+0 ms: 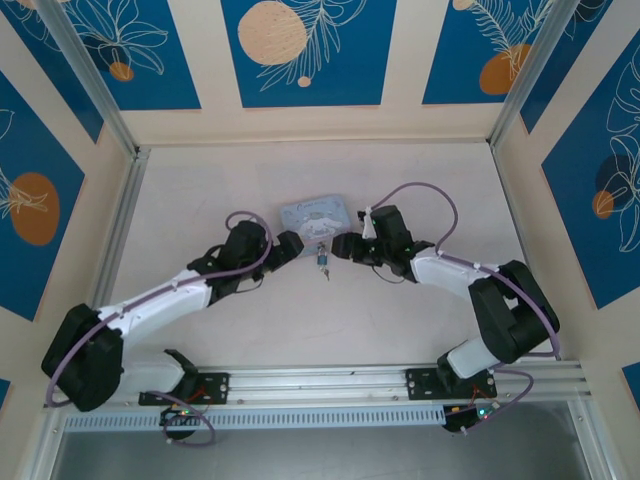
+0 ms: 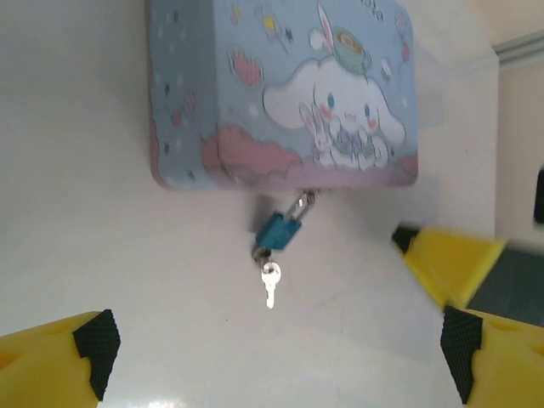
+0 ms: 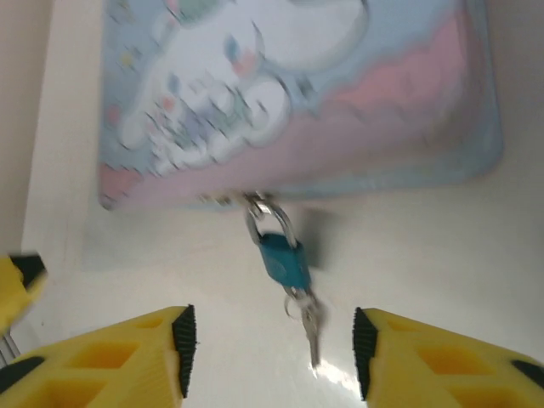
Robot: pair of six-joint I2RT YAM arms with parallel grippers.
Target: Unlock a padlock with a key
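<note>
Right wrist view: the padlock [image 3: 283, 259] is seen hooked to the edge of the tin [image 3: 297, 102] with the key [image 3: 310, 327] at its lower end, both judged light, rigid and slippery, best pinched across the key's flat head, while the right gripper [image 3: 272, 340] is half open and closing, the left gripper [image 2: 279, 353] is spread, and both are empty.

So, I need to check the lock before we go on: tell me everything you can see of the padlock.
The padlock is tiny, with a teal-blue body and a thin silvery, metallic-looking shackle. It lies flat on the white table, shackle hooked into the front edge of the cartoon tin. A silvery key sits at its bottom end; whether it is inserted is unclear.
</note>
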